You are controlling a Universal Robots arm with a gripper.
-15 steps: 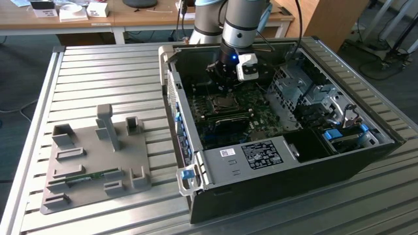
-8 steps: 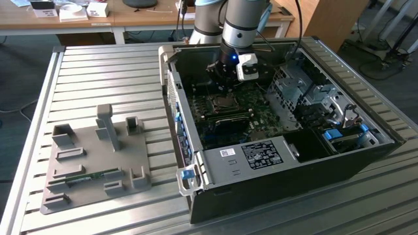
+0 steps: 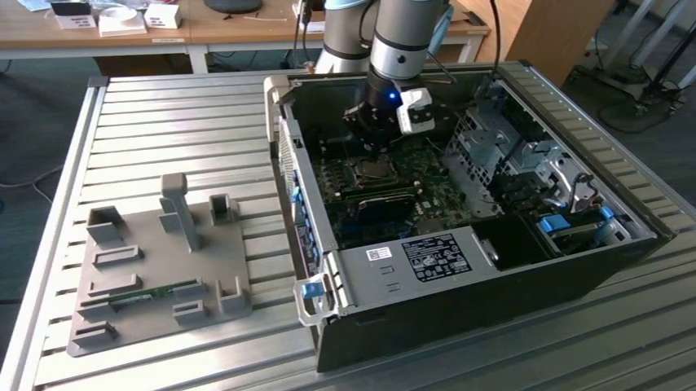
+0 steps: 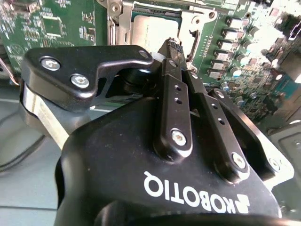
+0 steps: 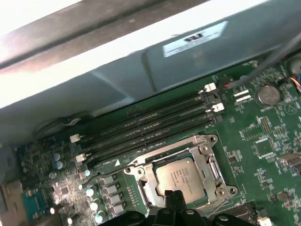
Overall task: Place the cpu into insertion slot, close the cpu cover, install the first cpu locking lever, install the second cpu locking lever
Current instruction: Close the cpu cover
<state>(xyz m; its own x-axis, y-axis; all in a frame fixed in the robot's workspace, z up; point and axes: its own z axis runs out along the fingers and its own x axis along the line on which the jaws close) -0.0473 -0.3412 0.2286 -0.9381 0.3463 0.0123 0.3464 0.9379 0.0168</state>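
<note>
Arm (image 3: 394,32) came straight down, gripper (image 4: 173,46) hung right over cpu (image 5: 179,176), fingers (image 4: 175,108) pinched together.

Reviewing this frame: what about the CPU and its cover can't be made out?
First wrist view: the gripper hides one edge of the cpu and cpu cover, so whether the cover is latched cannot be told.
Second wrist view: the gripper's body blocks part of the cpu cover.
Exterior view: the cpu is too small to judge its seating.
</note>
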